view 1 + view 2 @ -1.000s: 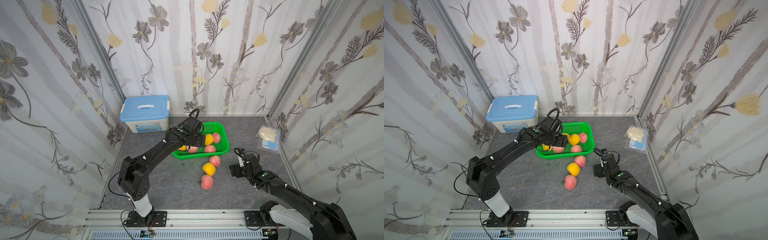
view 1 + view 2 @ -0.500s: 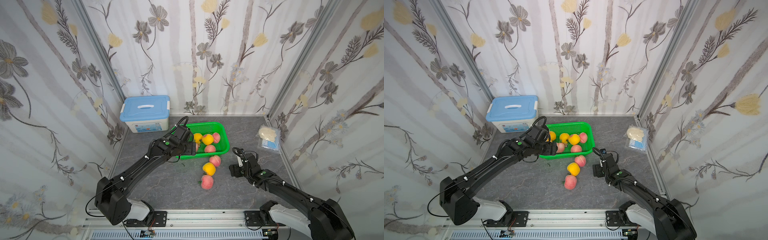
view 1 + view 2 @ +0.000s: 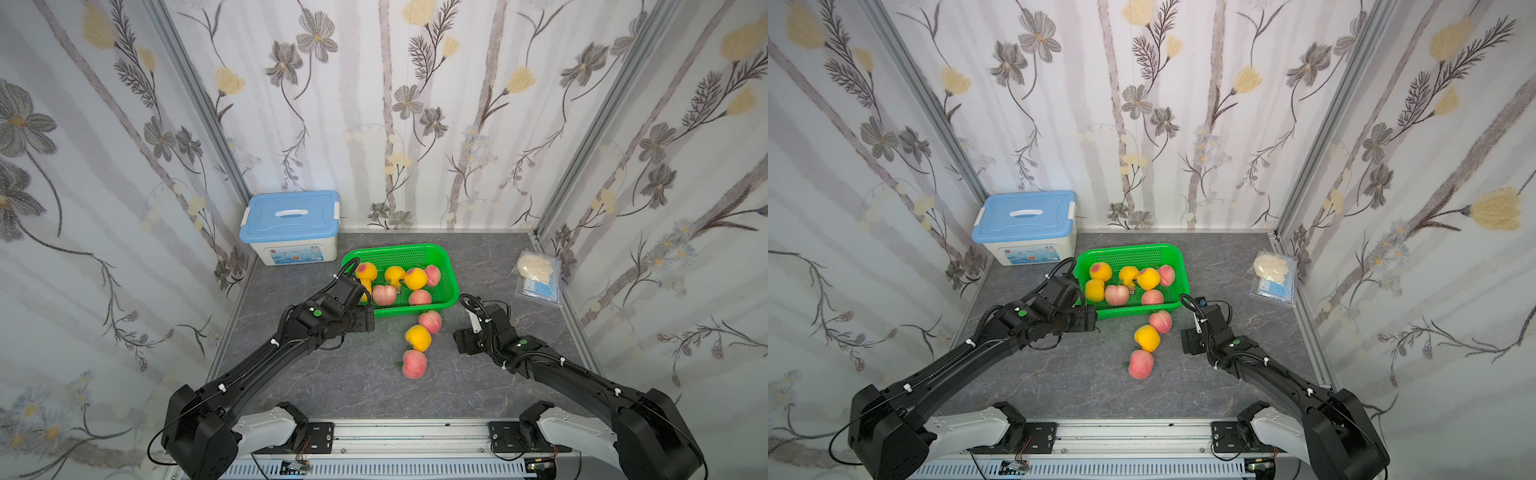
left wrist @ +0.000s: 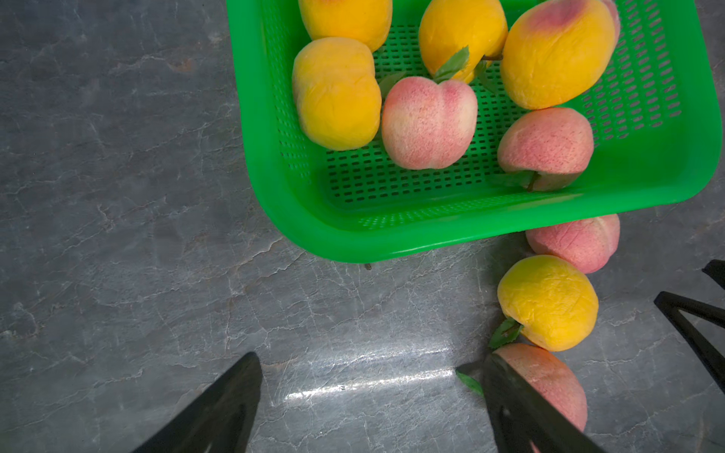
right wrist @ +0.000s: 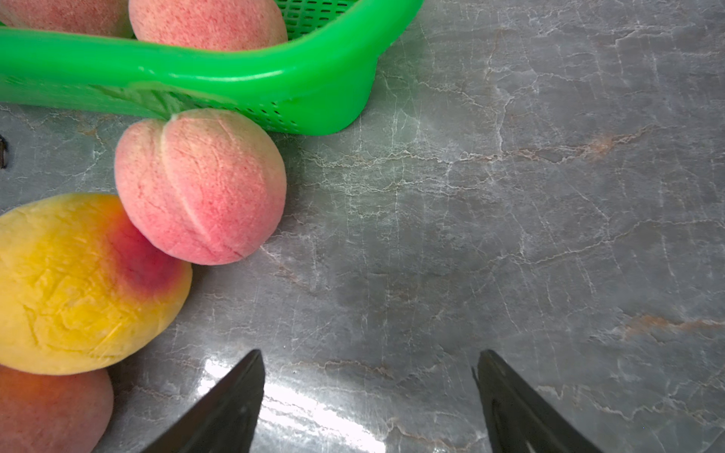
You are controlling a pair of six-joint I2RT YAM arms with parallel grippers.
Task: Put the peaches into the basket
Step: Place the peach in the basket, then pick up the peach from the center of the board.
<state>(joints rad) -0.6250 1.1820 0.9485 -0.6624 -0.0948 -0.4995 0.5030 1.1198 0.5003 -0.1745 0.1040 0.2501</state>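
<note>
Top views, both: bright green perforated basket point(image 3: 1133, 254) toward back centre of grey marbled tabletop point(image 3: 1059, 374). Holds seven peaches point(image 3: 1148, 278), four yellow-orange and three pink, matte, a few with green leaves. Three more outside in a close row off near rim: pink peach point(image 5: 200, 184) up against basket wall, yellow peach point(image 5: 78, 282) with red blush touching it, second pink peach point(image 3: 1140, 363) last. Empty left gripper point(image 4: 368, 392), fingers wide apart, over bare top beside near-left basket corner. Empty right gripper point(image 5: 368, 392), likewise spread, on row's other flank. Bare tabletop in front; blue-lidded box point(image 3: 1025, 224) back left, plastic packet point(image 3: 1273, 278) by right wall.
</note>
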